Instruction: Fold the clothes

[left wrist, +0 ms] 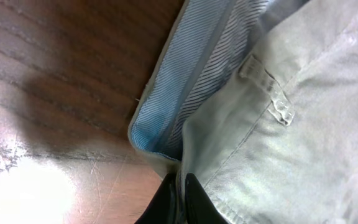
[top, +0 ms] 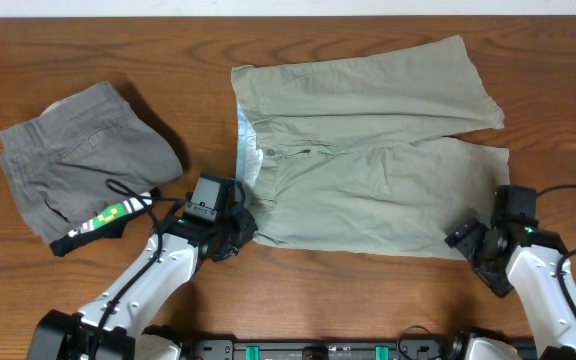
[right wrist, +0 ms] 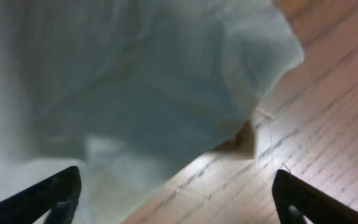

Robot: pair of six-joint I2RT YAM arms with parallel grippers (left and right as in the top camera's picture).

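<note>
The pale khaki-green shorts lie spread flat on the table, waistband to the left, legs to the right. The blue-white striped lining shows at the waistband. My left gripper is shut on the near waistband corner; in the left wrist view its black fingers pinch the fabric edge. My right gripper is open at the near leg's hem corner; in the right wrist view its fingers stand wide apart with the hem corner just ahead of them.
Darker grey folded shorts with a black waistband lie at the left of the wooden table. The table's front edge runs just behind both arms.
</note>
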